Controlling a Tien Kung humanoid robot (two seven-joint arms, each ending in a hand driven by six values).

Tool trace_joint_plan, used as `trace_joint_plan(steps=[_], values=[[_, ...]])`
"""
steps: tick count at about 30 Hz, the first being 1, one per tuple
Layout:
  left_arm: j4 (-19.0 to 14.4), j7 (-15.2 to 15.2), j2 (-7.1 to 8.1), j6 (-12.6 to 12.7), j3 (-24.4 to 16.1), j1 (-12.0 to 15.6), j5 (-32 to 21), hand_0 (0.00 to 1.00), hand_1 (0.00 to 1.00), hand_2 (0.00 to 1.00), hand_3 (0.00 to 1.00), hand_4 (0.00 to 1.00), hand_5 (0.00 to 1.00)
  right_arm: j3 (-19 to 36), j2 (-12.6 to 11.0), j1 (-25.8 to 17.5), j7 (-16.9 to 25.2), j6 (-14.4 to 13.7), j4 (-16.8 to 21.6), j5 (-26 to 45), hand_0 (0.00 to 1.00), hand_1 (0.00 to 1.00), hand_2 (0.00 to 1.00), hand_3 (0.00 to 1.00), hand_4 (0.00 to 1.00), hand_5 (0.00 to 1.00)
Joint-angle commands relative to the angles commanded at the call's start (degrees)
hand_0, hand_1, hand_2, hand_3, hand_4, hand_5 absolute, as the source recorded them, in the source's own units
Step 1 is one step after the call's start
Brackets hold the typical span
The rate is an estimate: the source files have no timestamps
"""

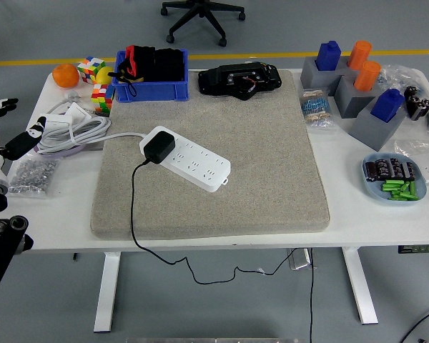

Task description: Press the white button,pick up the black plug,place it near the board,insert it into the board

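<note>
The black block-shaped plastic plug [159, 147] is seated in the left end of the white plastic power board [186, 158] on the grey felt mat [272, 164]. Judged light, rigid and smooth, it is best pinched across its two flat sides, its thin cable left trailing. The left robot hand [11, 136] hovers at the worktop's [57, 214] left edge, fingers spread, holding nothing.

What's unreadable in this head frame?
- Left hand: head view, cut by the left edge; palm hidden.
- Black plug: covers its socket on the power strip; prongs unseen.
- White button: too small to pick out.
- Right arm: out of frame.
</note>
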Motion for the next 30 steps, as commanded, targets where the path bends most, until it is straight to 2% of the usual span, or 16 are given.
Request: trace_joint_plan(steps=[6,12,14,17,30], values=[[0.0,-0.4,0.02,-0.6,-0.6,0.6,-0.3,0.885,0.833,0.765,0.744,0.801,0.281,-0.2,-0.1,0.2,0.0,0.0,0.0,0.0,0.823,0.654,0.654,0.633,0.759,0.499],[-0.2,0.4,0.47,0.3,-0.8,0.8,-0.1,0.885,0.834,0.765,0.744,0.799,0.279,-0.3,-0.2,0.5,0.0,0.0,0.1,-0.1,0.823,0.653,0.656,0.634,0.76,0.499],[-0.2,0.0,0.57,0.1,-0.8,0.9,-0.5,0.885,0.834,0.766,0.744,0.798,0.278,-0.4,-0.2,0.5,0.0,0.0,0.1,-0.2,0.822,0.654,0.656,0.633,0.76,0.501],[-0.4,-2.3,0.75,0.2,-0.2,1.2,-1.6,0.885,0.834,0.766,0.744,0.798,0.278,-0.6,-0.1,0.5,0.0,0.0,0.0,-0.1,0.822,0.654,0.656,0.633,0.76,0.501],[-1.0,-3.0,0.92,0.3,-0.2,1.5,-1.9,0.872,0.834,0.756,0.735,0.79,0.263,-0.7,-0.1,0.5,0.1,0.0,0.1,-0.2,0.823,0.654,0.656,0.634,0.76,0.502]])
